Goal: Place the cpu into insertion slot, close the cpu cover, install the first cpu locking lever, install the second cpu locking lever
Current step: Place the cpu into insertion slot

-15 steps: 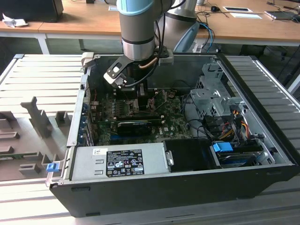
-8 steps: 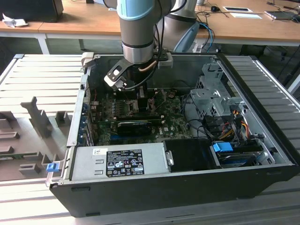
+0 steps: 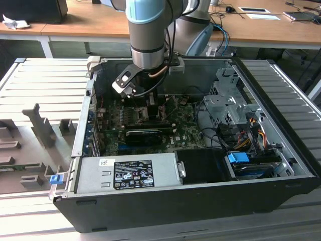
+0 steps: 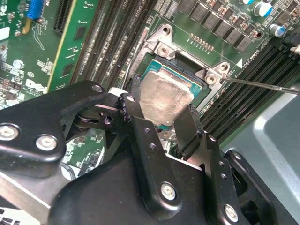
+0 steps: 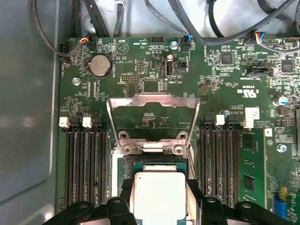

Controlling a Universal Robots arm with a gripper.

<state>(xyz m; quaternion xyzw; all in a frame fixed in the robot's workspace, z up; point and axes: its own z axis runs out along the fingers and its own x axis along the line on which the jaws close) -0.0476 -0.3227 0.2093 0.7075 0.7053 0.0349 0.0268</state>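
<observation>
– Fingers (image 4: pixel 143 140): what do they have?
– 2 black fingers pinch the cpu (image 4: pixel 164 99) by 2 opposite edges. The gripper (image 4: pixel 161 112) is closed to the chip's width, with nothing else in it.
– Where is the chip?
– Over the slot (image 4: pixel 185 65), inside its metal rim. In the second wrist view it looks slightly tilted, and I cannot tell whether it is seated or just above the socket. In the exterior view the arm reaches down into the case (image 3: pixel 200 201), onto the board (image 3: pixel 188 134) in its far half.
– And the cover?
– The cover (image 5: pixel 152 101) stands swung open beyond the slot from the gripper, apart from the chip. A thin lever (image 4: pixel 262 85) lies out to one side, also apart.
– How is this step done well?
– My judgement: level the chip, square its edges to the rim and bring it straight down with no sliding, because the socket's contacts probably bend easily. Release only once it lies flat, and open just a little, since memory slots (image 5: pixel 84 164) flank the socket on both sides.
</observation>
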